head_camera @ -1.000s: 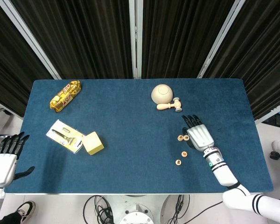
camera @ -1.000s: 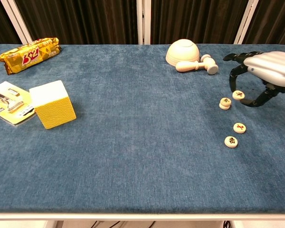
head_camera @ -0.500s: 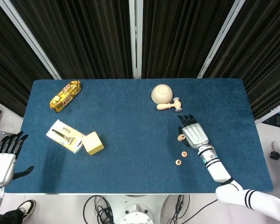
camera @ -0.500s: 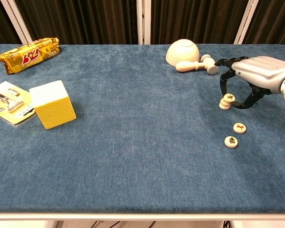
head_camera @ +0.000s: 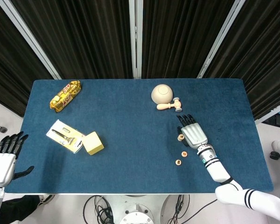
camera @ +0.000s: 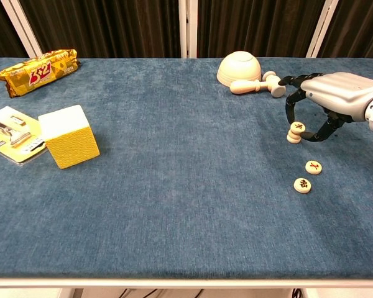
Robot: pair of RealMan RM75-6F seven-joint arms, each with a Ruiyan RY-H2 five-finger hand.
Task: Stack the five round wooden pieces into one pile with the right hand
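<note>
Right hand (camera: 326, 99) moved left, now pinching round piece (camera: 296, 128) atop small stack (camera: 293, 136)

My right hand (camera: 326, 99) has a smooth silver-grey shell over its back, with slim black fingers (camera: 290, 105) and a black thumb. Behind it I see a white wrist cuff ringed with black bands, carrying a small teal mark in the head view, then a white forearm (head_camera: 252, 201) with two black stripes near its far end. My left hand (head_camera: 3, 157) is built the same: pale grey-white back, black fingers, black thumb, white wrist below.
</note>
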